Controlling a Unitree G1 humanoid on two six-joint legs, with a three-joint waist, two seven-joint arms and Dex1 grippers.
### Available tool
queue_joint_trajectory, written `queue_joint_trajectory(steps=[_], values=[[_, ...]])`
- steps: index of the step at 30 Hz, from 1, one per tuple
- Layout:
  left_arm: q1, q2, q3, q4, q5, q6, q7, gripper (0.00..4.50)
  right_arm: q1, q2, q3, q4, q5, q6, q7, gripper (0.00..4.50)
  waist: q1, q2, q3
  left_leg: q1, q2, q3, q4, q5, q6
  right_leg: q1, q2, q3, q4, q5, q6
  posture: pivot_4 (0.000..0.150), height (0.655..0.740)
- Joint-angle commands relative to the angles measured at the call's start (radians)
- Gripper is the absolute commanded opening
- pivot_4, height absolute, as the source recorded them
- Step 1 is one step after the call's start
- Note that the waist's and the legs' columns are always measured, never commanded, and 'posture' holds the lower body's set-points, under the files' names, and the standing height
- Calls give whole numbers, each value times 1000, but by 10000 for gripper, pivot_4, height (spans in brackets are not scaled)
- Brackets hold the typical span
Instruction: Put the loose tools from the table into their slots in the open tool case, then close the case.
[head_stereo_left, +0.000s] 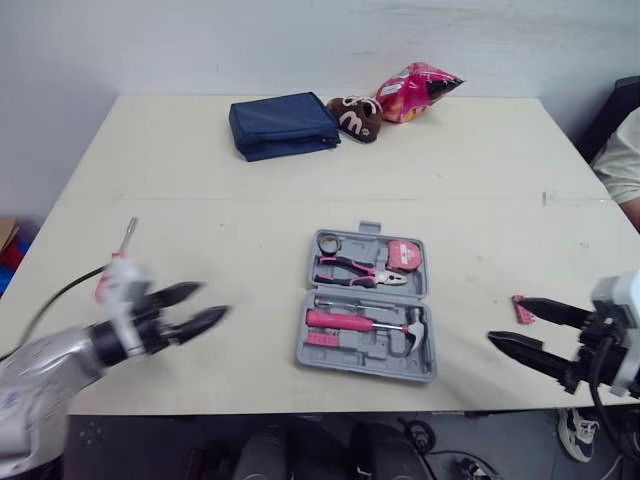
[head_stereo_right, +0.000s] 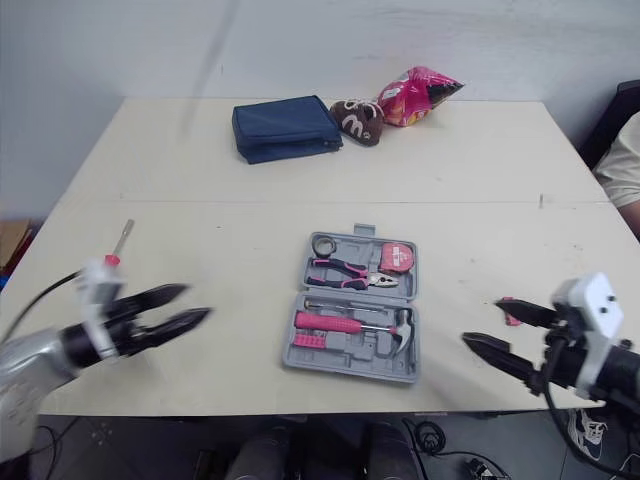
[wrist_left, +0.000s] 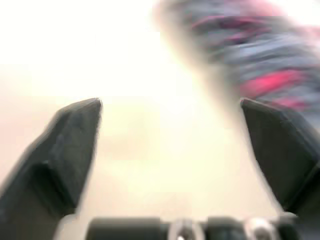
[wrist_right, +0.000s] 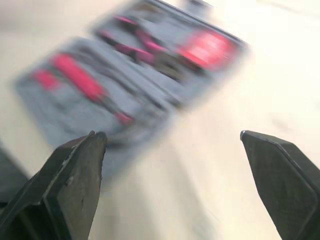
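"What did you see from where you stood?"

"The pale tabletop first. The grey tool case lay open and flat on it, between the two end effectors and apart from both."

"Anything else big?"

"A folded blue pouch, far beyond both end effectors near the tabletop's back edge. A brown plush toy sat just beside it, and a pink snack bag next to that. A person's sleeve showed out past the right end effector's side."

"And the end effectors themselves?"

"The left end effector hung over the front of the tabletop. Its fingers were spread wide and held nothing, with the tips turned toward the case. The right end effector was just as wide and just as empty, and it also pointed at the case."

"What was in the case?"

"A pink-handled hammer in the half nearer the end effectors. Pliers and a tape measure were in the farther half."

"Any loose tools?"

"A screwdriver lay on the tabletop behind the left end effector, out past its wrist. Only the metal shaft was plain to me. A small pink piece lay just beside the tip of the right end effector's farther finger. I couldn't tell what it was, or whether the two touched."
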Motion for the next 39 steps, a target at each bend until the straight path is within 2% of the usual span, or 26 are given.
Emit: queue_joint_trajectory(steps=[1, 5, 8, 11, 14, 18, 21, 25, 30, 33, 35, 39], values=[[78, 17, 171, 74, 20, -102, 29, 44391, -13, -18, -81, 140, -63, -69, 52, 45000, 4, 0, 0, -1, 0, 1, 0, 0, 0, -1, -1, 1, 0, 0, 0, 1500, 7400], [152, 87, 281, 231, 60, -226, 12, 44391, -7, -60, -107, 301, -150, -139, 123, 45000, 10, 0, 0, -3, 0, 1, -1, -1, -1, -6, -2, 1, 0, -1, -2, 1500, 7400], [168, 117, 294, 261, 51, -256, 2, 44391, -28, -78, -119, 374, -180, -165, 141, 45000, 7, 1, 0, -4, 0, 1, -2, -2, -2, -7, -3, 1, 0, -2, -3, 1500, 7400], [159, 152, 263, 239, 41, -252, -6, 44391, -53, -68, -116, 378, -201, -186, 130, 45000, 3, 4, 1, -4, 0, 1, -2, -8, -2, -7, -4, 2, 1, -2, -3, 1500, 7400], [120, 191, 173, 142, 11, -221, -25, 44391, -68, -5, -77, 274, -179, -144, 65, 45000, 4, 5, 1, -3, 1, 2, -3, -8, -3, -8, -4, 2, 1, -2, -4, 1500, 7400], [39, 237, 58, -7, -84, -122, -29, 44391, -73, 73, -7, 163, -199, -121, -26, 45000, 4, 6, 1, -3, 1, 1, -4, -4, -11, -8, -4, 2, 2, -2, -4, 1500, 7400], [-127, 316, -62, -116, -306, 20, -72, 44391, -126, 115, 80, 205, -255, -168, -78, 45000, 1, 7, 2, -3, 0, 2, -5, -4, -11, -8, -4, 3, 2, -2, -4, 1500, 7400], [-378, 372, -240, -149, -405, 65, -96, 44391, -171, 183, 140, 204, -269, -164, -145, 45000, 2, 9, 1, -3, 0, 3, -4, 0, -7, -8, -2, 3, 4, -2, -4, 1500, 7400], [-666, 311, -462, -136, -414, 38, -125, 44391, -193, 248, 187, 219, -313, -166, -244, 45000, 3, 10, 1, -2, -1, 7, -7, 6, -8, -9, 5, 4, 6, -2, -4, 1500, 7400], [-814, 202, -575, -101, -416, 31, -117, 44391, -204, 287, 200, 225, -334, -165, -299, 45000, 3, 10, 1, -1, -1, 8, -7, 7, -8, -9, 12, 9, 6, -1, -2, 1500, 7400], [-865, 153, -623, -79, -395, 18, -119, 44391, -201, 298, 213, 222, -348, -171, -314, 45000, 4, 10, 1, -1, 1, 8, -5, 7, -8, -8, 15, 11, 6, -1, -1, 1500, 7400], [-926, 119, -707, 4, -293, -67, -195, 44391, -227, 350, 226, 227, -342, -126, -386, 45000, 1, 9, 1, -1, 2, 9, -5, 7, -8, -9, 18, 13, 7, -1, -1, 1500, 7400]])
